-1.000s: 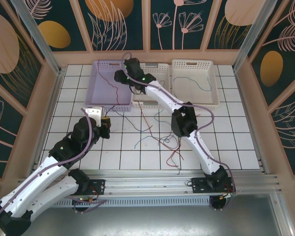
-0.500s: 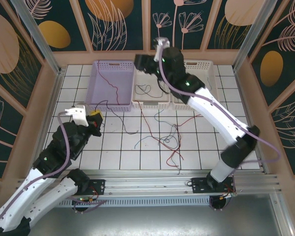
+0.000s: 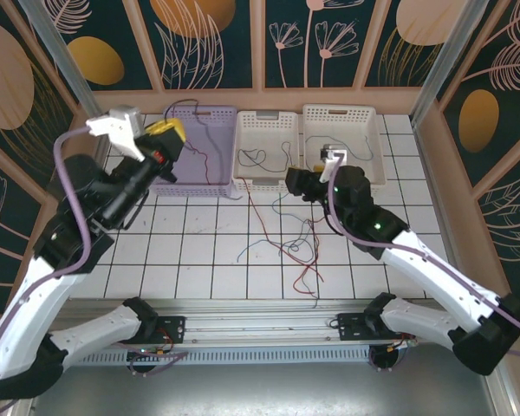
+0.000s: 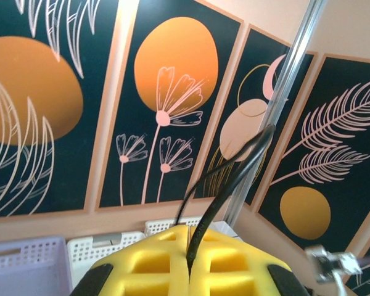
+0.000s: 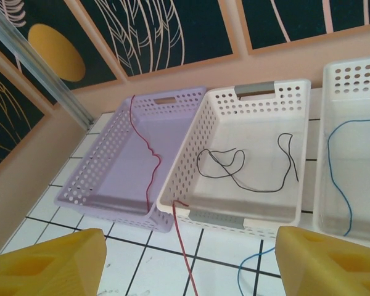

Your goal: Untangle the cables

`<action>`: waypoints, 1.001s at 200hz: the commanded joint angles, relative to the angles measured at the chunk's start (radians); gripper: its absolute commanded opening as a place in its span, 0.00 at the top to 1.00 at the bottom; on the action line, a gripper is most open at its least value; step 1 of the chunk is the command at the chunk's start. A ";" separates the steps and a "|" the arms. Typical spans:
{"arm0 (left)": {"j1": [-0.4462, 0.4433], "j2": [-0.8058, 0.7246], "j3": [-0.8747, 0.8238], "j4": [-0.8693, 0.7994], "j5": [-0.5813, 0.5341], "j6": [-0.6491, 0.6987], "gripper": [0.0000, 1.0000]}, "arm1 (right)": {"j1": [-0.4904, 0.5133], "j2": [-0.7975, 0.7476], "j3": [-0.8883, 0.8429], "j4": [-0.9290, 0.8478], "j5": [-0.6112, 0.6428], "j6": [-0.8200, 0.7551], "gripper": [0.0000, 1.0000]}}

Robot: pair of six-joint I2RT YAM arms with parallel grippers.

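Now | step: carrying one freed strand to the baskets | left gripper (image 3: 163,139) high, clamped on dark cable (image 4: 246,154) | right gripper (image 3: 296,182) wide, empty | tangle (image 3: 293,244) on tabletop (image 3: 416,251) just below it | next: likely lay the dark cable in a basket

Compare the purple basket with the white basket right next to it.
The purple basket is lavender, the white basket white. The purple basket holds one red cable; the white basket holds thin black cables. Both are perforated, rectangular, open-topped and sit side by side.
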 commanded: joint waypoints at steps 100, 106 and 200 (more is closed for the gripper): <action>0.005 0.634 0.453 0.124 -0.036 0.221 1.00 | 0.014 -0.428 -0.078 -0.273 0.037 -0.008 0.17; 0.007 0.660 0.475 0.119 -0.043 0.229 1.00 | 0.015 -0.440 -0.077 -0.289 0.043 -0.012 0.17; 0.032 0.936 0.499 0.144 -0.152 0.313 1.00 | 0.015 -0.529 -0.071 -0.411 0.089 -0.084 0.16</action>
